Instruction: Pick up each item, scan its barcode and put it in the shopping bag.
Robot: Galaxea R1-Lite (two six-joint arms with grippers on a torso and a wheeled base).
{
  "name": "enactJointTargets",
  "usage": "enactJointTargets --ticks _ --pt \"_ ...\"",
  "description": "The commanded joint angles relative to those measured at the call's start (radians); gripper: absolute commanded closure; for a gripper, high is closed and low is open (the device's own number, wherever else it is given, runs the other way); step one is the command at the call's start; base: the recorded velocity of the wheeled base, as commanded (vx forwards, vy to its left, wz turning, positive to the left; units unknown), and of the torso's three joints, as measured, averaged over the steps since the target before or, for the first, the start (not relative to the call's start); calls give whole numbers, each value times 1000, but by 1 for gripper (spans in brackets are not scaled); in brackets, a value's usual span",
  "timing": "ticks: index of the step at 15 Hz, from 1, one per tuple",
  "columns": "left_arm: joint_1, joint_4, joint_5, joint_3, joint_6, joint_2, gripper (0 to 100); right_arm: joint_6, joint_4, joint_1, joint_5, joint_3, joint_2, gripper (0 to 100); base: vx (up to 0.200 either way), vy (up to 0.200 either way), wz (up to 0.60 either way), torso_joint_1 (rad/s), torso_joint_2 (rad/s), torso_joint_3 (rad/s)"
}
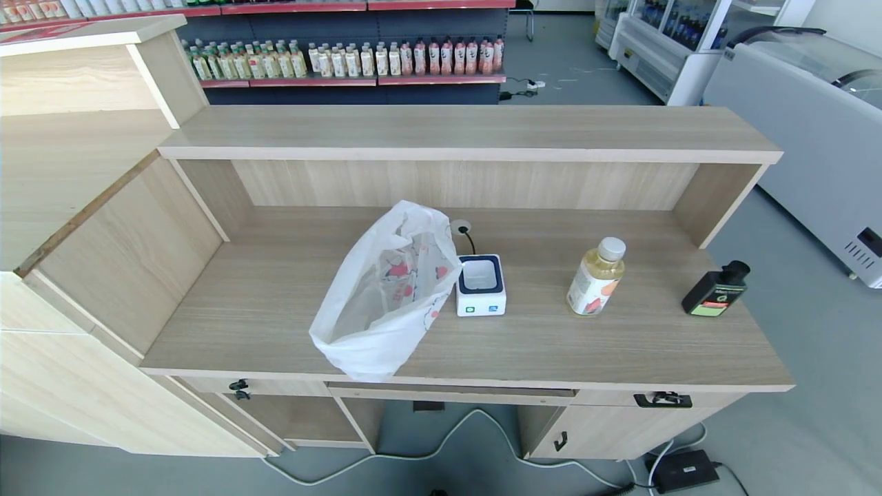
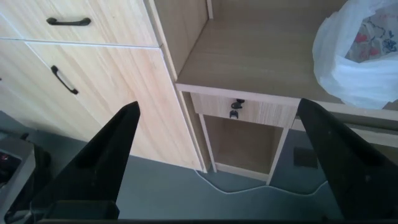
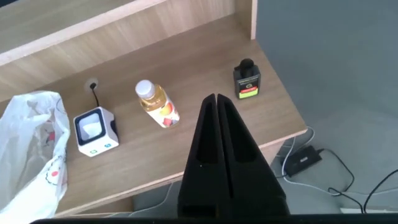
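we see our left tool (image 2: 219, 104) released, right tool (image 3: 216, 98) clenched empty, shopping bag (image 1: 386, 289) mid-frame on the worktop (image 1: 537, 344).

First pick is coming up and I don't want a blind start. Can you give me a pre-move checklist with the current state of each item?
1. Items graspable: ok. The juice bottle and black bottle stand upright and apart on the counter.
2. Scanner free: ok. The scanner sits between the shopping bag and the juice bottle, with nothing on it.
3. Bag mouth open enough: cannot tell. The bag is slumped and reaches the counter's front edge.
4. Right gripper ready to grasp: not ok. Its fingers are shut and hold nothing, so open them first.
5. Left gripper ready: ok. Its fingers are open and empty, and it is off the counter's left front corner.
6. Barcode sides known: cannot tell.
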Motion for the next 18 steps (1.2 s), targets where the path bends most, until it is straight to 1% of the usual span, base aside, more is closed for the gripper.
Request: enactJointTargets --ticks 1,2,3,4,7,9,10,11,12,14,16,17,18 --pt "0 -1 0 0 0 0 0 -11 -116 37 6 137 146 100 0 0 0 0 0 0" --pt "0 -1 0 0 0 0 0 -11 -183 57 7 182 171 100 0 0 0 0 0 0" --pt "0 -1 0 0 0 0 0 -25 -291 83 12 280 221 0 0 0 0 0 0 0" --pt "-2 -1 0 0 0 0 0 -57 -364 97 14 341 264 0 0 0 0 0 0 0" --pt "-2 -1 0 0 0 0 0 -106 -518 114 24 459 343 0 0 0 0 0 0 0" --pt "0 -1 0 0 0 0 0 -185 -533 125 49 518 355 0 0 0 0 0 0 0" --pt "0 -1 0 0 -1 0 0 -186 -550 131 52 518 389 0 0 0 0 0 0 0" --pt "0 -1 0 0 -1 0 0 -183 -625 129 55 515 450 0 0 0 0 0 0 0" --pt "0 -1 0 0 0 0 0 -185 -742 129 72 524 502 0 0 0 0 0 0 0" --pt "0 -1 0 0 0 0 0 -194 -861 123 95 521 583 0 0 0 0 0 0 0" --pt "0 -1 0 0 -1 0 0 -197 -1016 118 110 521 725 0 0 0 0 0 0 0" --pt "0 -1 0 0 -1 0 0 -198 -1062 112 112 521 766 0 0 0 0 0 0 0" --pt "0 -1 0 0 -1 0 0 -223 -1157 103 115 513 860 0 0 0 0 0 0 0"
